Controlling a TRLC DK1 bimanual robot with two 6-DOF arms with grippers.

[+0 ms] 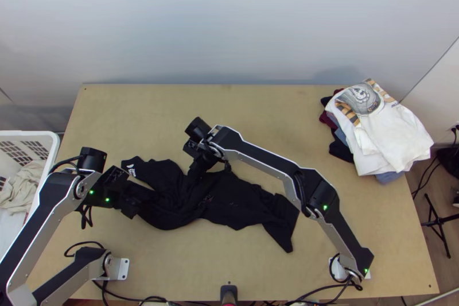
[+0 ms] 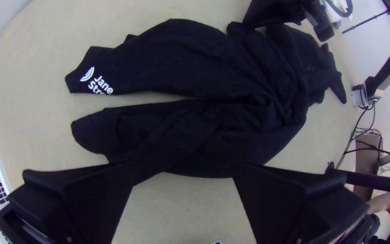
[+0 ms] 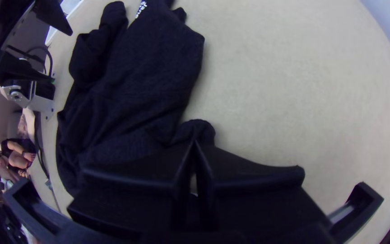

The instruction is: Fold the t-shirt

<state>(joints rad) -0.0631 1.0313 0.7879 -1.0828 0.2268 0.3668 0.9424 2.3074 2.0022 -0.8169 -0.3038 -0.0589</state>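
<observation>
Sprawling over the left and middle of the pale wooden desk (image 1: 390, 237), the matte black t-shirt (image 1: 232, 205) points one angular corner towards the near edge, its middle rumpled into soft ridges. Above its left part, the left pincer (image 1: 136, 201) stands wide apart. Beyond the left edge sits a white lattice-sided basket (image 1: 54, 144) with crumpled cloth (image 1: 22, 182). Farther in, the right pincer (image 1: 194, 173) clamps a bunched tuft on the t-shirt's far side. At the far right corner, white garments (image 1: 393, 139) top a loose-edged pile.

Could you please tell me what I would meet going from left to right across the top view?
White laundry basket → left gripper → right gripper → stack of clothes.
</observation>
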